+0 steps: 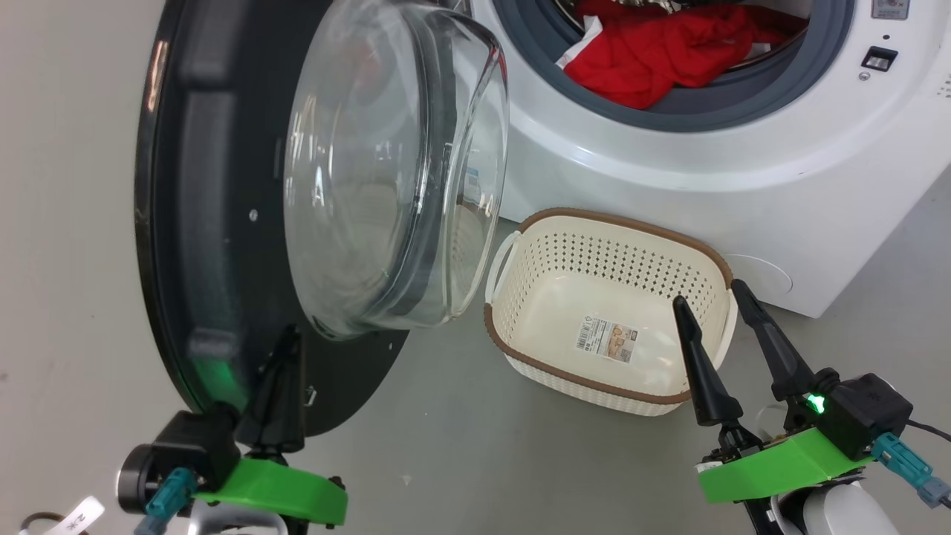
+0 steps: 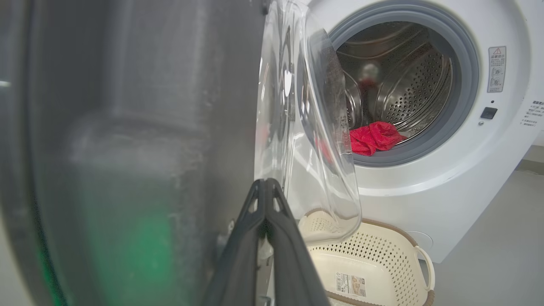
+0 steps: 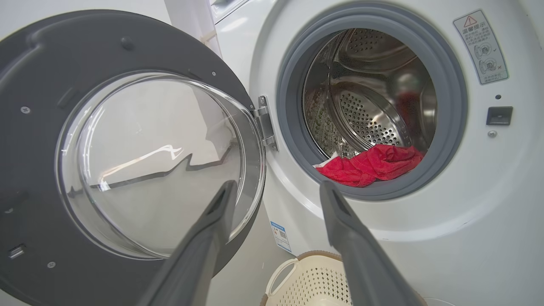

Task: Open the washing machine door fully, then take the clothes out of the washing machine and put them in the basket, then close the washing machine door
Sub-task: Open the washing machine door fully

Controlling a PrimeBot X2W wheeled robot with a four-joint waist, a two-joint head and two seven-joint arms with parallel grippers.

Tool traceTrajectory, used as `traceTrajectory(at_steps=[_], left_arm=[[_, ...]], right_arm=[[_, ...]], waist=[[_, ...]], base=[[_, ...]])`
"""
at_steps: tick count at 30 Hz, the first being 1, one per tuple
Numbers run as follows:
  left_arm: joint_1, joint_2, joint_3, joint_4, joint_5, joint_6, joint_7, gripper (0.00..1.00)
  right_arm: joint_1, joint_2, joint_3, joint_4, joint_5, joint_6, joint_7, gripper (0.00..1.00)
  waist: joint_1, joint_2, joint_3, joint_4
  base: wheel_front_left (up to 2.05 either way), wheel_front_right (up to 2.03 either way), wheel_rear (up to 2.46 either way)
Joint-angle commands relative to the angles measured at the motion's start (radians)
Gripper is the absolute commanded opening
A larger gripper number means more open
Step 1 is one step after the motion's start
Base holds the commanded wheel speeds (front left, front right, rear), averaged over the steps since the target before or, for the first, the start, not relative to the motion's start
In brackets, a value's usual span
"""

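The clothes [image 1: 669,59] lie as a red heap with a white part on the drum's front lip, spilling onto the grey ring, ahead of and above the right pincer [image 1: 707,293] and well apart from it. They look light, soft and limp, so they should drape, stretch and trail rather than lift as one piece, and a hem may drag on the ring. The best hold is probably a deep pinch on a raised fold at the top of the heap, not the thin white edge. The right pincer stands wide open with nothing in it, its tips over the right end of the basket [image 1: 609,256], which holds only its paper label and sits against the washer [image 1: 669,186]. The door [image 1: 193,223], rigid and glossy, is swung wide to the left pincer's side. The left pincer [image 1: 288,338] is closed on nothing, tips at the door's black inner face just below the glass bowl; whether they touch it I cannot tell.
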Motion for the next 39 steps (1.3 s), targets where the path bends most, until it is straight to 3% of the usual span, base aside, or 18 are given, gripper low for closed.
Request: traceTrajectory(at_steps=[1,16,39], left_arm=[[-0.014,0.04,0.062,-0.001,-0.008,0.019,-0.013,0.0],[-0.051,0.072,0.126,0.072,-0.02,0.032,-0.074,0.0],[-0.166,0.075,0.205,0.185,-0.009,-0.002,-0.097,0.0]], right_arm=[[-0.005,0.005,0.024,-0.024,-0.015,0.006,-0.006,1.0],[0.0,0.005,0.03,-0.015,-0.02,0.006,-0.006,1.0],[0.005,0.005,0.029,-0.033,-0.045,0.006,0.014,1.0]], waist=[[0.0,0.0,-0.001,0.005],[0.0,0.0,-0.011,0.024],[0.0,0.0,0.006,0.034]], base=[[0.0,0.0,0.0],[0.0,0.0,0.0],[0.0,0.0,0.0]])
